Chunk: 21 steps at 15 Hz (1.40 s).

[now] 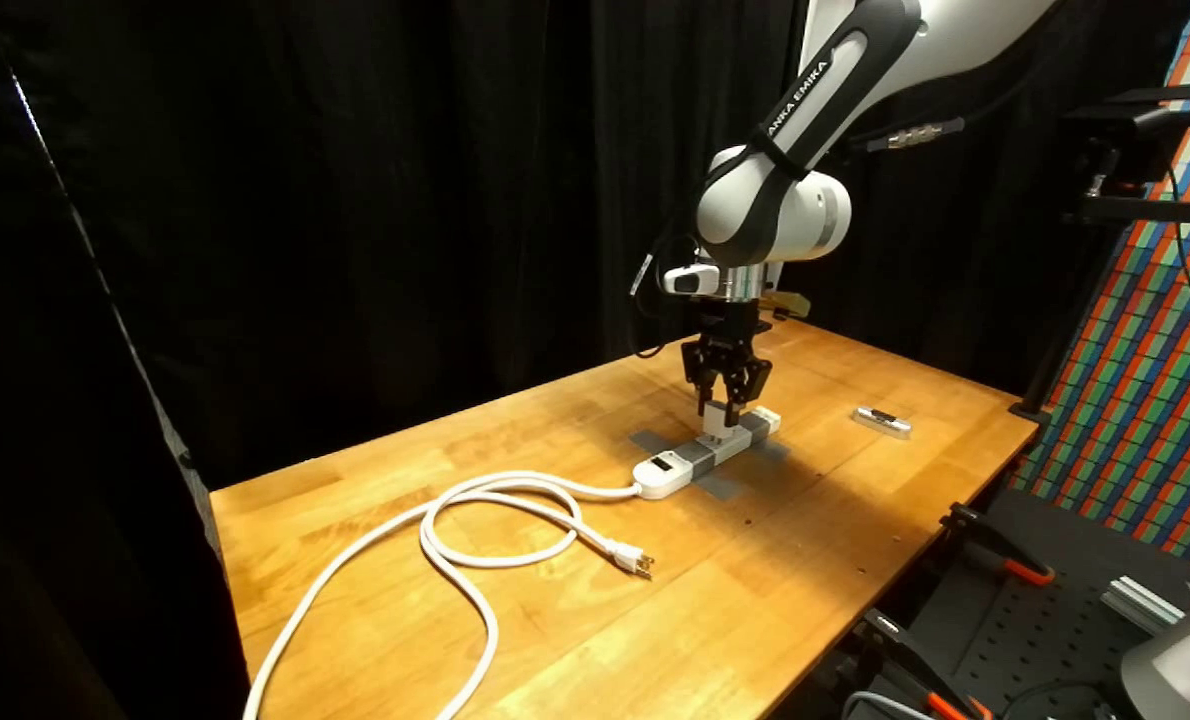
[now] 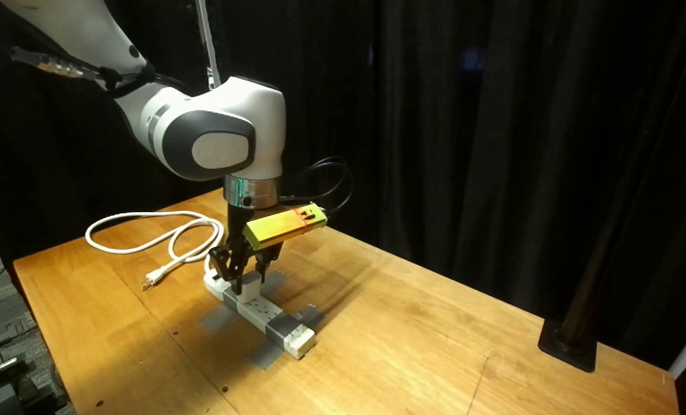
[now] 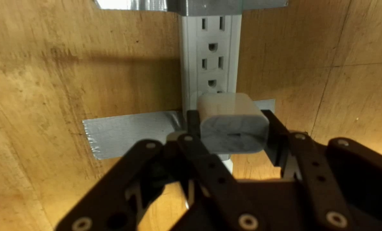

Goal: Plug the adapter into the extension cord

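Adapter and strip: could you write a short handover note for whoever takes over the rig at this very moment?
Hand: closed on the adapter, jaws on opposite sides.
Adapter: over the strip, between its two tape bands; prongs seem to show beneath it in an exterior view.
Strip: taped to the table; two outlets show whole in the wrist view.
Done: adapter gripped and held over the strip.
Left: probably line up the prongs, press down, let go. Whether the tips have entered the slots, I can't tell.
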Each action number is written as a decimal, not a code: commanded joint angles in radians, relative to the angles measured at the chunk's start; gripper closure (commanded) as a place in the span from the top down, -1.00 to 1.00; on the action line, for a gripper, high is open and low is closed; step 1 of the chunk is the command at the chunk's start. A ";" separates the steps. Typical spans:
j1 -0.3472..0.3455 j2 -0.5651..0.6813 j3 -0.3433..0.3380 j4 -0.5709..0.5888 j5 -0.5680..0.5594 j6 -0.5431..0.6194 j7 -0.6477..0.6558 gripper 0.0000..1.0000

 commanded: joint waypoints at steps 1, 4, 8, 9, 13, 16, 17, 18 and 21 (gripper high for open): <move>-0.010 -0.001 0.003 -0.001 0.018 0.025 -0.039 -0.54; -0.006 0.013 0.001 0.009 0.012 0.030 -0.042 -0.54; -0.005 0.026 0.004 0.020 0.014 0.038 -0.052 -0.54; -0.005 0.026 0.004 0.021 0.013 0.038 -0.052 -0.54; -0.010 0.025 0.002 0.010 0.016 0.048 -0.058 -0.54; -0.012 0.022 0.003 -0.004 0.015 0.065 -0.068 -0.54; -0.012 0.026 0.003 -0.002 0.015 0.068 -0.070 -0.54; -0.014 0.031 0.005 -0.002 0.016 0.075 -0.075 -0.54; -0.016 0.049 0.010 -0.001 0.015 0.095 -0.083 -0.54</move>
